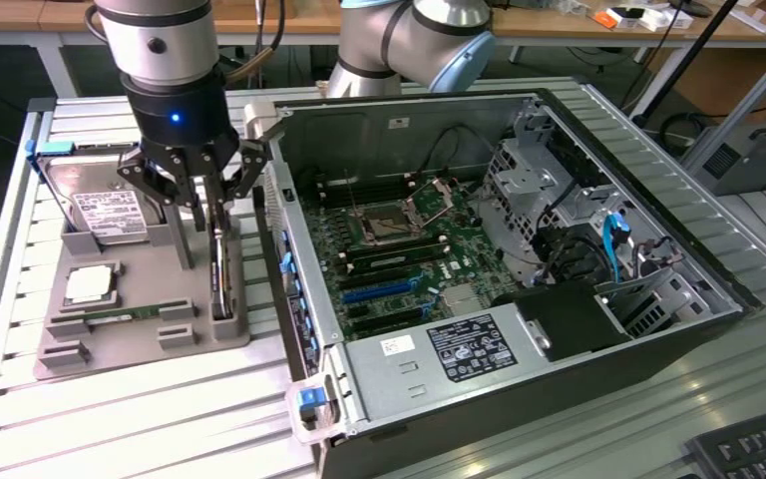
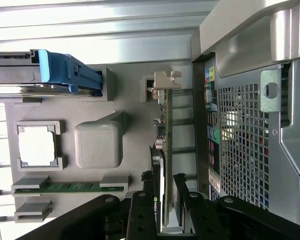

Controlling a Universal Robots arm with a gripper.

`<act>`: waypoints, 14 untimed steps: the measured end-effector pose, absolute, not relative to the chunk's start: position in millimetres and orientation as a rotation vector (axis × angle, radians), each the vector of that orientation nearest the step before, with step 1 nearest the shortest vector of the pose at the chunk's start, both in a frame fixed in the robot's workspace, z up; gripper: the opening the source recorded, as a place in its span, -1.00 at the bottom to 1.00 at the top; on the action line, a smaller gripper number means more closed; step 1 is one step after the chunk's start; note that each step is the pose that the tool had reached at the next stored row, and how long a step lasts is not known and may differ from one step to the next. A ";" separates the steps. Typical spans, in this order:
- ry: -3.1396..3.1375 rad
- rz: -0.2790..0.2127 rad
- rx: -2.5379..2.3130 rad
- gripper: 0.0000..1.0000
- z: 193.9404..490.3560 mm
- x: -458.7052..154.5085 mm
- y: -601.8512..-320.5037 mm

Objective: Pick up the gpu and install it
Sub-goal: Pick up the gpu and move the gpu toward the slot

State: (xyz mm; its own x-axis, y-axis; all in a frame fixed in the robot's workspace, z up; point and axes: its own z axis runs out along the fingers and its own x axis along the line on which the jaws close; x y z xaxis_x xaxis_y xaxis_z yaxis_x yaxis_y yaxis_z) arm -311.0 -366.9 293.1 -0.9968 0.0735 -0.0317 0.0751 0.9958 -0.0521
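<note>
The gpu (image 1: 223, 284) is a thin dark card standing on edge in a slot of the grey holder tray (image 1: 144, 344), on the side next to the open computer case (image 1: 490, 249). My gripper (image 1: 206, 238) hangs straight down over the card's far end. In the wrist view the gpu (image 2: 166, 125) runs between my two black fingers (image 2: 140, 212), its silvery bracket end pointing away from them. My gripper (image 2: 166, 202) straddles the card with the jaws closed on it. The card rests in its slot.
The tray also carries a silver hard drive (image 1: 108, 212), a processor (image 1: 91, 284) and a green RAM stick (image 1: 124, 316). The case wall rises right beside the card. Blue expansion slots (image 1: 383, 291) lie on the motherboard. A keyboard (image 1: 756, 449) sits at the exterior view's lower right.
</note>
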 end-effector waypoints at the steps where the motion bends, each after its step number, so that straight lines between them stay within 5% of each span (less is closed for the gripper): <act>1: 3.109 -0.083 0.116 -0.41 293.3 -311.0 -366.9; 14: 3.109 -0.083 0.116 -0.41 295.9 -311.0 -366.9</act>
